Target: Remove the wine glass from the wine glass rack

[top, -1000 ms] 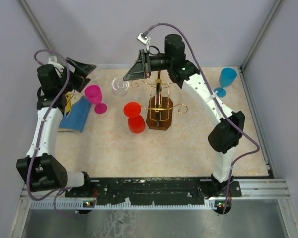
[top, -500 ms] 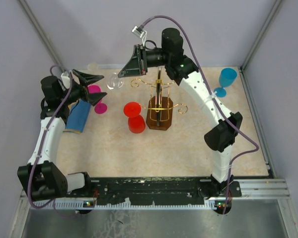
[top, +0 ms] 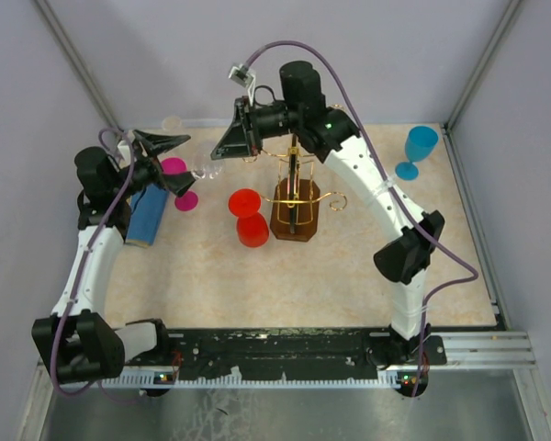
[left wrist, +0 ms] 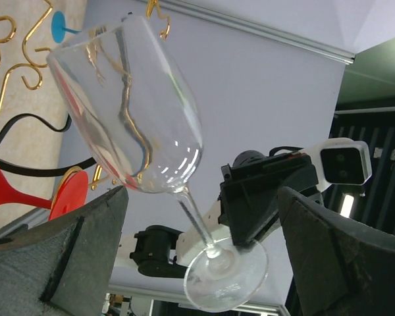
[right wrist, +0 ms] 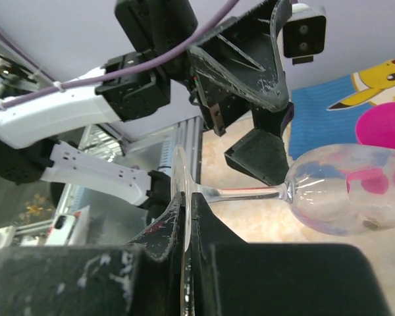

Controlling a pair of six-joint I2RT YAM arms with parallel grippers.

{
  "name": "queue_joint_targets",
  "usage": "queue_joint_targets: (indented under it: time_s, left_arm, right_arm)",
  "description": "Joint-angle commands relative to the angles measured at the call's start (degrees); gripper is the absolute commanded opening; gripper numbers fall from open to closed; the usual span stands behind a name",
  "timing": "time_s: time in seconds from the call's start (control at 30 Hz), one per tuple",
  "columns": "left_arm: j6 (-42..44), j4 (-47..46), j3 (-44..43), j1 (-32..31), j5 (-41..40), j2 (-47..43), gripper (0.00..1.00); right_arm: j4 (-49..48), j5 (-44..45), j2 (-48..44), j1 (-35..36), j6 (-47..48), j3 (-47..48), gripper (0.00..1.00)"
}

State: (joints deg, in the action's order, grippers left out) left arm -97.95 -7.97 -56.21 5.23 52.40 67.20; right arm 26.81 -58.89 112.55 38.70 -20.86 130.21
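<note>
the wine glass [left wrist: 135, 118] is off the wine glass rack [top: 294, 188], up in the air near it. the right gripper [right wrist: 184, 204] has its jaws clamped on the foot. the left gripper [left wrist: 203, 194] has its jaws wide apart by the stem. they should close softly before the right one lets go.

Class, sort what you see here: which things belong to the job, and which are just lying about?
Job: wine glass, wine glass rack, right gripper.
Lying about: pink goblet, red goblet, blue goblet, blue cloth.
</note>
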Motion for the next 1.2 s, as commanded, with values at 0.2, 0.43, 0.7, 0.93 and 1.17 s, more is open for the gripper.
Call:
queue_joint_targets:
  time_s: [0.2, 0.43, 0.7, 0.93, 1.17]
  left_arm:
    - [-4.3, -5.8, 0.7, -0.3, 1.7, -0.3, 1.00]
    - [-4.6, -6.7, 0.9, -1.1, 2.1, 0.4, 1.00]
    - [-5.2, -8.2, 1.8, -1.2, 1.7, 0.7, 1.00]
    - [-5.4, -8.8, 1.5, -1.4, 1.8, 1.4, 1.00]
    - [-6.0, -10.3, 2.1, -2.0, 1.7, 1.3, 0.89]
  right_arm:
    - [5.6, 5.8, -7.7, 5.7, 22.6, 0.3, 0.00]
    - [5.8, 4.9, -9.1, 7.2, 27.2, -0.9, 0.00]
    - [5.6, 1.7, -10.2, 7.7, 27.6, -1.2, 0.00]
    - [5.1, 0.3, -10.7, 7.8, 27.5, -1.9, 0.00]
    - [5.2, 0.4, -10.7, 7.9, 27.4, -2.0, 0.00]
